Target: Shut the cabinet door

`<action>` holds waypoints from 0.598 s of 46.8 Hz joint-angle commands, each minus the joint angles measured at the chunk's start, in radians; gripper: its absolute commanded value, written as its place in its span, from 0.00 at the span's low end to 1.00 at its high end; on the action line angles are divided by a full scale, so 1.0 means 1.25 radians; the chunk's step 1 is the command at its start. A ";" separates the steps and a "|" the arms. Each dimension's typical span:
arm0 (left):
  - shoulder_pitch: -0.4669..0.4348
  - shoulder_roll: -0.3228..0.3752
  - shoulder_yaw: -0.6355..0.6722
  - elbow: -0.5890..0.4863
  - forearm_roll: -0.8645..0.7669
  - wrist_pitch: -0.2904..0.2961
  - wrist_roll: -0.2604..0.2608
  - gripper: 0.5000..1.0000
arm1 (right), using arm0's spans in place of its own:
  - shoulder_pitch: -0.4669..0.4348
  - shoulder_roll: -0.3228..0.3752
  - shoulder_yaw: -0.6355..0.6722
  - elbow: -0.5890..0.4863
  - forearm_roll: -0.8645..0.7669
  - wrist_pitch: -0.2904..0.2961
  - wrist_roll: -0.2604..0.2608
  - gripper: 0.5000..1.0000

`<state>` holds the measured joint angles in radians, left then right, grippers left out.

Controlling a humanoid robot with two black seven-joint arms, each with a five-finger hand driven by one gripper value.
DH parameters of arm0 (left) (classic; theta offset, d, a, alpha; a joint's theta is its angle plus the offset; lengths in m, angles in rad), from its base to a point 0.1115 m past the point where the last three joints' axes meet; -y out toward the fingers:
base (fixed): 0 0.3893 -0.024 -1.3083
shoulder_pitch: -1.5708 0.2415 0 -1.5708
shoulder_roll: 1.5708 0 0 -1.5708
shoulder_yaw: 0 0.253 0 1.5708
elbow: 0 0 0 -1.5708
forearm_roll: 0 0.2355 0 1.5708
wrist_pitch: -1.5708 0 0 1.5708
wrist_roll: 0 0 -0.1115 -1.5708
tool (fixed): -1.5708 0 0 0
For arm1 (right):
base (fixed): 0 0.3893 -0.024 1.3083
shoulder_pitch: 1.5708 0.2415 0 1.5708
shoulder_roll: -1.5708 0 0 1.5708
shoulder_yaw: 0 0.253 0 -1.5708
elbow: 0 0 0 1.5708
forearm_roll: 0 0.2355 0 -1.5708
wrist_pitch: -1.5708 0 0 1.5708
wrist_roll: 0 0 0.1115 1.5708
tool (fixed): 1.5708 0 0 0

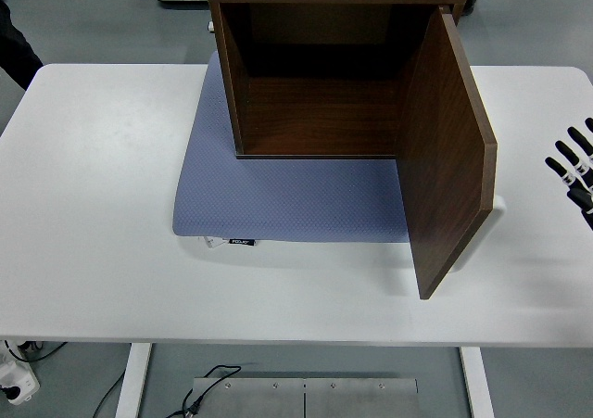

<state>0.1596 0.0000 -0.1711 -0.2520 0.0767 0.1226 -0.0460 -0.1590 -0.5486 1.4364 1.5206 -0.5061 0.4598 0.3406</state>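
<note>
**Right hand at the worktop's edge, cabinet door standing wide open**

We are looking down on a white worktop (102, 205) carrying a walnut-brown cabinet (338, 66) at its far middle, sitting on a blue-grey mat (287, 200). The cabinet's inside is showing empty and dark. Its door (445, 158) is hinged on the right side of the box and is swinging out toward us, standing roughly square to the cabinet front, with its free edge nearest the worktop's near side.

Our right hand (576, 170) is just showing at the picture's right edge, only the black fingers (560, 170) in view, spread apart and holding nothing. It is sitting well apart from the door, to the door's right, on the door's outer face side. The left hand is not showing at all, so the right one is plainly the nearer.

The relation that matters: the door is lying to the left of our hand, its broad outer face turned toward the hand, its long edge running upright. We are judging that the coming move is a reach leftward to that outer face near the free edge, then a push leftward and away from us to swing it round the hinge. Pushing close to the hinge would give poor leverage, and the cabinet could be sliding on the mat.

A dark sleeve (17, 55) of a person is showing at the top left corner.
</note>
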 commanded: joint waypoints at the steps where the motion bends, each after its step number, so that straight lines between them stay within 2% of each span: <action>1: 0.000 0.000 -0.001 0.000 0.000 0.000 0.000 1.00 | -0.003 0.002 -0.004 0.006 -0.007 0.021 0.000 1.00; 7: 0.000 0.000 -0.001 0.000 0.000 0.000 0.000 1.00 | -0.009 0.004 -0.009 0.011 -0.020 0.054 0.000 1.00; 9: 0.000 0.000 -0.001 0.000 0.000 0.000 0.000 1.00 | -0.018 0.011 -0.011 0.011 -0.032 0.079 0.000 1.00; 19: 0.000 0.000 -0.001 0.000 0.000 0.000 0.000 1.00 | -0.035 0.030 -0.029 0.016 -0.056 0.121 0.000 1.00; 28: 0.000 0.000 -0.001 0.000 0.000 0.000 0.000 1.00 | -0.040 0.045 -0.040 0.017 -0.076 0.121 0.000 1.00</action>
<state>0.1596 0.0000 -0.1708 -0.2518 0.0767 0.1228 -0.0459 -0.2074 -0.4965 1.3903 1.5413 -0.5952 0.6110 0.3406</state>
